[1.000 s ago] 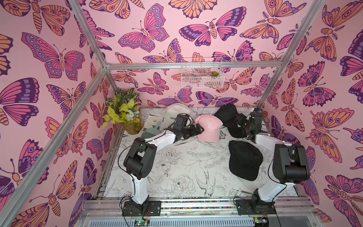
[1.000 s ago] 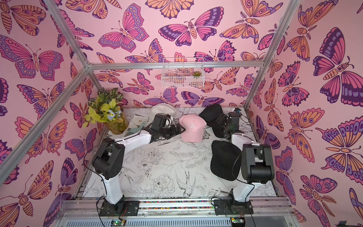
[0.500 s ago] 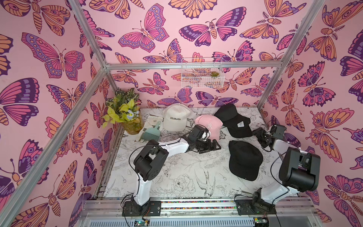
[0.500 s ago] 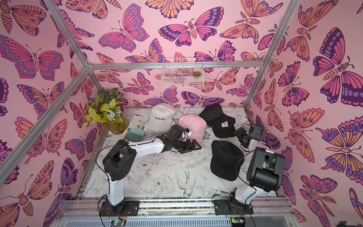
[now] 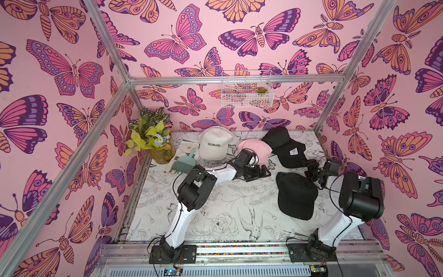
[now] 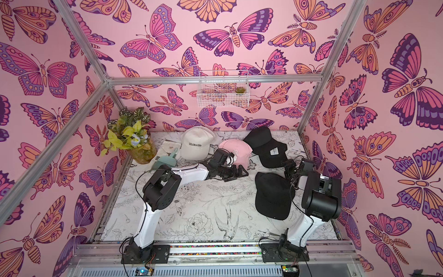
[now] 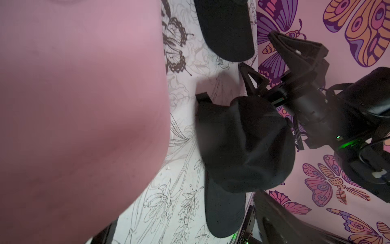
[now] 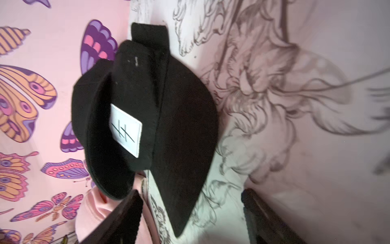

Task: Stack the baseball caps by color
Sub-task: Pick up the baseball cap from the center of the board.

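Landmark: pink cap [image 5: 254, 148]. Left gripper [image 5: 262, 172] sits just in front of it, jaws wide, empty. Right gripper [image 5: 310, 167], jaws apart and empty, hovers between the patched black cap [image 5: 285, 148] beside the pink and the plain black cap [image 5: 296, 195] further forward, probably to pair the blacks. Cream cap [image 5: 214, 146] flanks the pink's other side.

Bright even light, soft shadows, wrist cams smeary, pink cap [image 7: 80, 118] v. blurred

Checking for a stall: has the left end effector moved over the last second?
Yes. The left end effector moved away from the potted plant, toward the plain black cap.
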Controlling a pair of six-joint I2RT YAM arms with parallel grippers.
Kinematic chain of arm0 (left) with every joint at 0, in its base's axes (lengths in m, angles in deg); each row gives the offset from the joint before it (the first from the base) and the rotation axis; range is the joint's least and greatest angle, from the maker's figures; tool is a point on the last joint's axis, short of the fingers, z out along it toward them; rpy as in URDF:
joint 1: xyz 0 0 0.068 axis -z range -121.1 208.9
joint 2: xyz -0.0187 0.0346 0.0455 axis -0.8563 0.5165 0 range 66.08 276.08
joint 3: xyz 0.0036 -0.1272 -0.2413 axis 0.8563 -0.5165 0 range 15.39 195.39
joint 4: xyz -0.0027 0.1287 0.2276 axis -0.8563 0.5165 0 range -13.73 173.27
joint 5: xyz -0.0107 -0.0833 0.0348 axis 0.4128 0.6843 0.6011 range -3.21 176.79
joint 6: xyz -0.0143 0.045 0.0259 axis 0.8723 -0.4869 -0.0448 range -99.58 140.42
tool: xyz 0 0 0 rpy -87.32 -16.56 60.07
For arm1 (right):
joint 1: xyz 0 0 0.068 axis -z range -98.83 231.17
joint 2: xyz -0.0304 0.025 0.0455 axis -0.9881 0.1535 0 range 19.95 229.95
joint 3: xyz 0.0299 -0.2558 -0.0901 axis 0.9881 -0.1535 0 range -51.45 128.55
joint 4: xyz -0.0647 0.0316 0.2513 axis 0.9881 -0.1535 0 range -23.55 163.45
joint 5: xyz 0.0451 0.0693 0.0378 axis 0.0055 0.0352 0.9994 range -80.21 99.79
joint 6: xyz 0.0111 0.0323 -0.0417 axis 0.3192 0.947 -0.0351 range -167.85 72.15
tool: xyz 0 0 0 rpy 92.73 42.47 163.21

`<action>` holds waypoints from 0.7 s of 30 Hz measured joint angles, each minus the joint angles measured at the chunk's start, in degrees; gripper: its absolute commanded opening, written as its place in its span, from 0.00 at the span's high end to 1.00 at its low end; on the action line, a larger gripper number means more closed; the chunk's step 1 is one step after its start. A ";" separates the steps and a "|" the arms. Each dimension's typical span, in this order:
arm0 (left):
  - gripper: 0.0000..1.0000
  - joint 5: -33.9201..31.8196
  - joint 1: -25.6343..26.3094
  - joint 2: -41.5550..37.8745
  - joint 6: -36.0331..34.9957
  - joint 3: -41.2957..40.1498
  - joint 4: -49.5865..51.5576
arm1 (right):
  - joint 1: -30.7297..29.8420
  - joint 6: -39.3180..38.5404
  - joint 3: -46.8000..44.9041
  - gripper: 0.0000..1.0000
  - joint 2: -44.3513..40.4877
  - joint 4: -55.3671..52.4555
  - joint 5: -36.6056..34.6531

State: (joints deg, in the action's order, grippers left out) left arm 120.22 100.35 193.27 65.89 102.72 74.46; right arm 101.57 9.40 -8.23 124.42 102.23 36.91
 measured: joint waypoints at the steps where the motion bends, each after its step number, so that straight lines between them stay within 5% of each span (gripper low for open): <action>1: 0.00 -0.04 -0.26 0.46 0.00 0.31 -0.04 | -0.35 1.40 0.00 0.24 1.29 2.78 0.50; 5: 0.00 -0.46 -1.57 1.31 -0.02 1.29 -0.07 | -1.42 7.87 0.52 0.34 8.39 17.22 2.32; 11: 0.00 -0.87 -2.95 4.42 0.00 5.73 -0.07 | -2.23 17.62 1.68 0.67 18.60 35.85 2.27; 16: 0.00 -0.85 -3.19 7.37 0.31 10.10 -0.22 | -2.29 18.58 1.77 0.97 17.97 36.83 0.57; 21: 0.00 -0.81 -3.19 9.51 0.68 13.44 -0.22 | -2.64 12.35 2.78 1.00 9.44 27.47 -2.03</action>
State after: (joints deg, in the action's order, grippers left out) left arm 119.41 97.16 202.78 66.57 116.16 74.25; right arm 98.93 21.75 -5.46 133.86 129.70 34.87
